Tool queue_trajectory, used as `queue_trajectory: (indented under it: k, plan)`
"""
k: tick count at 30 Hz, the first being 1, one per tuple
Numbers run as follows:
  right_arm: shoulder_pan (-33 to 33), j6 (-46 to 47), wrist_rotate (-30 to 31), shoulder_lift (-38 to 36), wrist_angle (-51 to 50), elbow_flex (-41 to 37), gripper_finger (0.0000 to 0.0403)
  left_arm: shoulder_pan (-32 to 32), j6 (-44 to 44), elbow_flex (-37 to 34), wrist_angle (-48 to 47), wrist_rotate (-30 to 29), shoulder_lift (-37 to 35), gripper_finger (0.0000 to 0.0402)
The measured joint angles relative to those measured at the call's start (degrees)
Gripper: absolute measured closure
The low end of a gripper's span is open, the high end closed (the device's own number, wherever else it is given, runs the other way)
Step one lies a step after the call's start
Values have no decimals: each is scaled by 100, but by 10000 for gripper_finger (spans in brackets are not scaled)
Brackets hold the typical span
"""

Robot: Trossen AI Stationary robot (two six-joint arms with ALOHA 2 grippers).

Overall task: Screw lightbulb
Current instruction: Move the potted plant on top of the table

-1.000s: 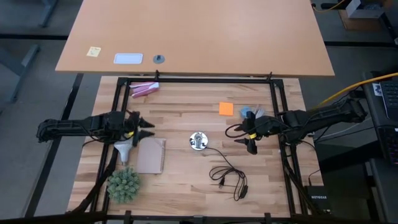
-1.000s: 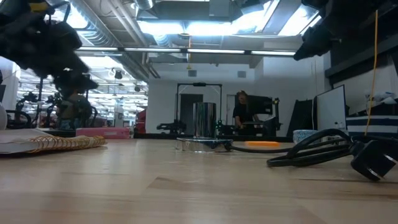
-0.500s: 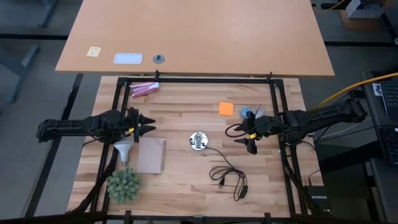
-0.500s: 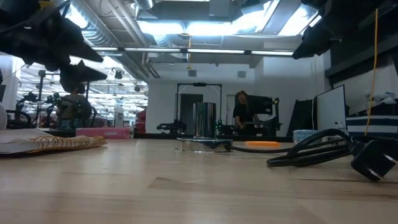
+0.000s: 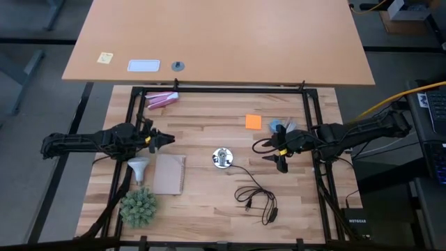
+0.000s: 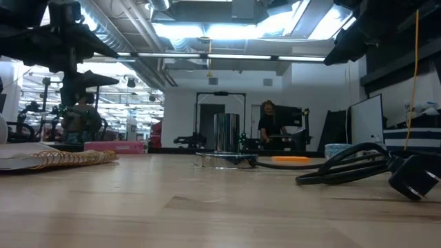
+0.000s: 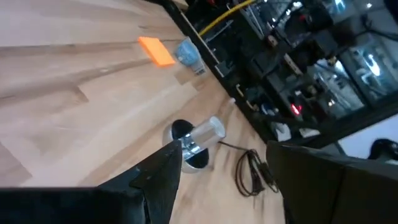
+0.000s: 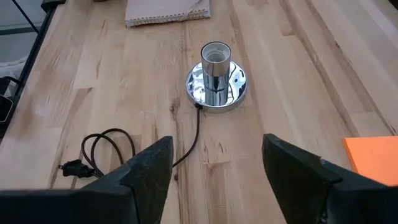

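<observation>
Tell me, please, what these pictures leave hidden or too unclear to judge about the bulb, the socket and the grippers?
- Lightbulb: shows only in the high view, where its screw end faces the green plant.
- Socket: its cord's plug lies at the right wrist view's edge.
- Left gripper: open; it is well above the table.
- Right gripper: open; the low view cuts it off at the top edge.

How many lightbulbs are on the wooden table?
1. The lightbulb lies near the left edge, beside the notebook and the green plant. I see no others.
</observation>
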Motion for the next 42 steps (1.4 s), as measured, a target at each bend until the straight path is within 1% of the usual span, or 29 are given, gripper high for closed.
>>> queue_trajectory:
  k: [3,7,9,14,21,25,29,36,42]
  plan:
    - [0,0,0,0,0,-2,157,-72,39,0,629,0,33,178]
    - [0,0,0,0,0,-2,157,-176,572,0,1853,3,117,178]
    - [0,0,0,0,0,-2,157,-225,694,12,2163,0,174,178]
    - [0,2,0,0,-2,-2,157,-415,499,267,1719,25,487,178]
    - [0,1,0,0,-2,-2,157,-735,430,864,1044,198,1265,178]
    - [0,2,0,0,-4,-2,157,-907,-50,1280,312,425,1819,178]
    - [0,2,0,0,-4,-2,157,-1078,-505,1535,-222,591,2457,178]
    - [0,2,0,0,-2,-2,157,-1190,-1185,1572,-747,1157,3662,178]
    - [0,1,-1,2,-4,-2,157,-1177,-1245,1572,-1221,1408,4516,178]
